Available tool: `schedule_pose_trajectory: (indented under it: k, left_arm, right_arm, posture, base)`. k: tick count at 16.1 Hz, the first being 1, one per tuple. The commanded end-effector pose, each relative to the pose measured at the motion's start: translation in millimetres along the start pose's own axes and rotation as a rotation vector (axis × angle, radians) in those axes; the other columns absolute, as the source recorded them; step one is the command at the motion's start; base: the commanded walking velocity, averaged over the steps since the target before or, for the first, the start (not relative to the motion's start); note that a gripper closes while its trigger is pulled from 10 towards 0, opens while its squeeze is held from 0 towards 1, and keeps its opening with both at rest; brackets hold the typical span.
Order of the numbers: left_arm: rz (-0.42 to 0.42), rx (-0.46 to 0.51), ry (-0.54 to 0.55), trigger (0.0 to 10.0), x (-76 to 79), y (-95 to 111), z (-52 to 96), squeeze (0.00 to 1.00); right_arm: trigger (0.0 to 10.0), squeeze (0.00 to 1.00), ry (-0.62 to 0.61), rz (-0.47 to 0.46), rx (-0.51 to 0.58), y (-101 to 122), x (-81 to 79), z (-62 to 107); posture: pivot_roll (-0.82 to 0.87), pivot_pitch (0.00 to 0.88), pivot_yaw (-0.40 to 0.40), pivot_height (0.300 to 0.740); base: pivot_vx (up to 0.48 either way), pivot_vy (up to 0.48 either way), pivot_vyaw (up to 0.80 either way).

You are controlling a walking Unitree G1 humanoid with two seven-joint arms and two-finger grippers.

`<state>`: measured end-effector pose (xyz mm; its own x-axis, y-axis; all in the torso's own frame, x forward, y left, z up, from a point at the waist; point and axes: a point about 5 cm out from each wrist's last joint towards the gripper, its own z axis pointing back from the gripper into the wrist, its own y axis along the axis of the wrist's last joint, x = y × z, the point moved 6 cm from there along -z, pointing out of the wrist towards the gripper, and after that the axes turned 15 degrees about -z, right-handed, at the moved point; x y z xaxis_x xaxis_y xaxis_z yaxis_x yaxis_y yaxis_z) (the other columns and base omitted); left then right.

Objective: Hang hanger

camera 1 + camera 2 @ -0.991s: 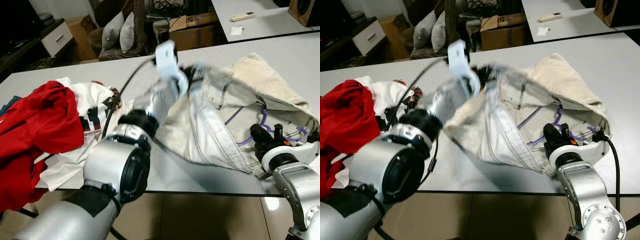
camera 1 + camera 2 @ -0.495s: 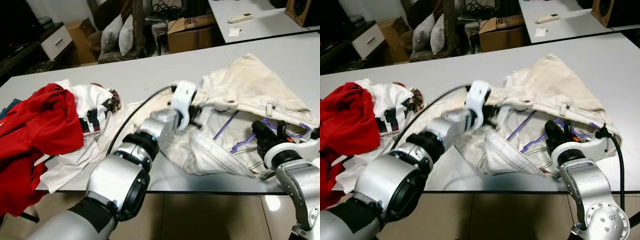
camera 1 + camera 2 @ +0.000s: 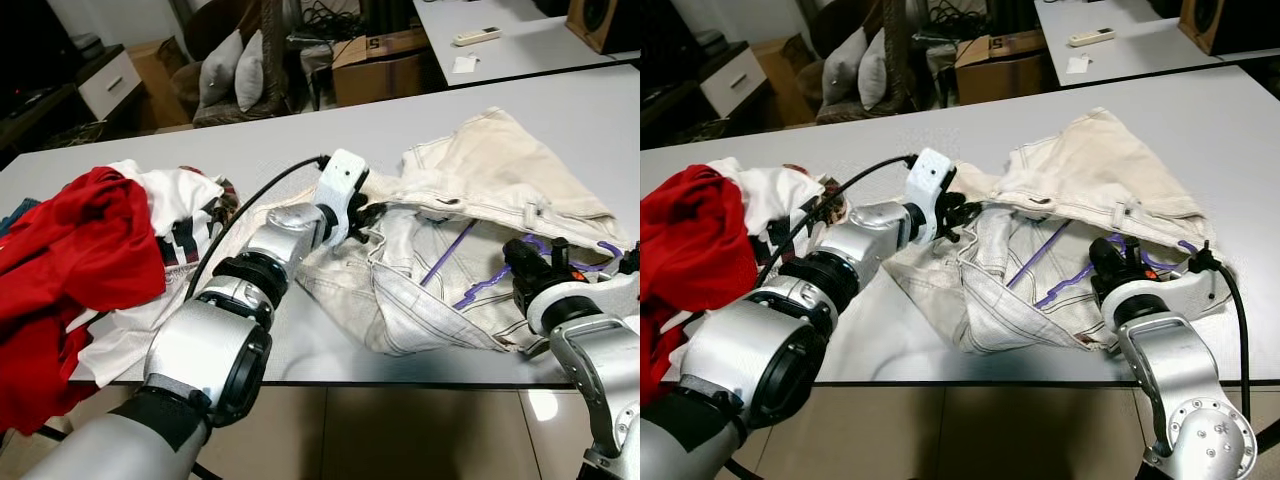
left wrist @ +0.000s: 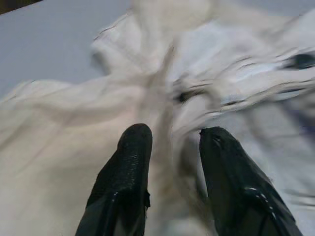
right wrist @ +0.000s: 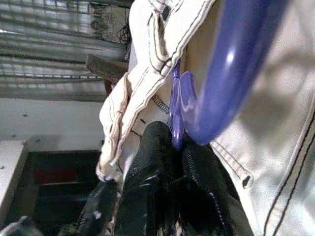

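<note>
The right tool (image 5: 172,162) is pinched shut on the purple hanger (image 3: 470,295), its black fingers (image 5: 147,177) clamped on the plastic at the near right edge of the grey table (image 3: 300,150). The hanger lies inside the cream trousers (image 3: 480,190), which are spread across the table's right half, its purple bars showing through the open waistband. The left tool (image 4: 170,147) reaches across the table to the left end of the trousers' waistband opening, its two fingers (image 4: 130,162) parted around a fold of the cream cloth. A heap of red clothing (image 3: 70,250) and a white printed shirt (image 3: 180,220) sits on the table's left side.
</note>
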<state>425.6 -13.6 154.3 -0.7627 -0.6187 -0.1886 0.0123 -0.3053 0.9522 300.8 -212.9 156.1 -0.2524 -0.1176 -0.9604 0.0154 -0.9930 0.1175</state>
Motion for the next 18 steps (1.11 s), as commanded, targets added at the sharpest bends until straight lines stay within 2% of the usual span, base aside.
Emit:
schedule_pose_trajectory:
  k: [1, 2, 4, 6, 8, 9, 10, 11, 13, 14, 16, 17, 18]
  left_arm:
    - [-0.02, 0.077, -0.047, 10.0, -5.2, 24, 3.9, 0.0]
    - [-0.027, 0.096, -0.132, 10.0, 3.5, 26, 5.5, 0.0]
    - [-0.084, 0.081, -0.199, 10.0, 12.2, 18, 7.4, 0.0]
    - [-0.057, 0.068, -0.07, 10.0, -7.5, 13, 10.5, 0.0]
    - [0.025, 0.175, -0.01, 10.0, -27.5, 23, 23.3, 0.0]
    - [0.035, 0.192, -0.012, 10.0, -28.6, 25, 25.0, 0.0]
    - [0.073, 0.279, -0.023, 10.0, -31.7, 34, 34.0, 0.0]
    - [0.088, 0.315, -0.01, 10.0, -34.7, 38, 39.1, 0.0]
    - [0.1, 0.338, 0.008, 10.0, -38.2, 39, 44.1, 0.0]
    - [0.071, 0.34, 0.06, 10.0, -45.1, 36, 53.2, 0.0]
    - [-0.02, 0.277, 0.222, 10.0, -62.0, 22, 74.7, 0.0]
    - [-0.044, 0.269, 0.248, 10.0, -62.9, 20, 79.2, 0.0]
    - [-0.077, 0.267, 0.302, 10.0, -58.4, 17, 92.9, 0.0]
  right_arm:
    - [10.0, 0.0, -0.016, 0.045, -0.02, -7, 4.4, -2.3]
    - [10.0, 0.0, -0.029, 0.086, -0.005, -6, 7.6, -3.1]
    - [10.0, 0.0, -0.029, 0.132, 0.011, -4, 7.3, -4.3]
    - [10.0, 0.0, -0.005, 0.226, 0.031, -3, -1.7, -5.4]
    - [10.0, 0.0, -0.024, 0.4, 0.065, 3, -4.2, -4.9]
    - [10.0, 0.0, -0.028, 0.417, 0.07, 4, -3.8, -4.9]
    - [10.0, 0.0, -0.038, 0.469, 0.073, 6, -3.0, -5.7]
    - [10.0, 0.0, -0.04, 0.481, 0.078, 8, -2.9, -6.7]
    - [10.0, 0.0, -0.038, 0.485, 0.085, 10, -3.5, -7.7]
    - [10.0, 0.0, -0.03, 0.494, 0.099, 12, -5.7, -9.1]
    - [10.0, 0.0, -0.007, 0.55, 0.133, 16, -11.7, -9.2]
    - [10.0, 0.0, -0.004, 0.559, 0.136, 16, -12.2, -8.6]
    - [10.0, 0.0, -0.011, 0.58, 0.148, 17, -8.6, -6.0]
  posture:
    - [-0.07, 0.0, 0.219, 0.74]
    - [-0.08, 0.0, 0.217, 0.74]
    - [-0.08, 0.0, 0.212, 0.74]
    - [-0.09, 0.0, 0.207, 0.74]
    - [-0.09, 0.0, 0.164, 0.74]
    - [-0.09, 0.0, 0.158, 0.74]
    - [-0.09, 0.0, 0.114, 0.74]
    - [-0.08, 0.0, 0.097, 0.74]
    - [-0.08, 0.0, 0.082, 0.74]
    - [-0.08, 0.0, 0.059, 0.74]
    - [-0.07, 0.0, 0.048, 0.74]
    - [-0.07, 0.0, 0.048, 0.74]
    - [-0.07, 0.0, 0.048, 0.74]
  base:
    - [0.0, 0.0, 0.0]
    - [0.0, 0.0, 0.0]
    - [0.0, 0.0, 0.0]
    - [0.0, 0.0, 0.0]
    - [0.0, 0.0, 0.0]
    - [0.0, 0.0, 0.0]
    - [0.0, 0.0, 0.0]
    - [0.0, 0.0, 0.0]
    - [0.0, 0.0, 0.0]
    - [0.0, 0.0, 0.0]
    - [0.0, 0.0, 0.0]
    - [0.0, 0.0, 0.0]
    - [0.0, 0.0, 0.0]
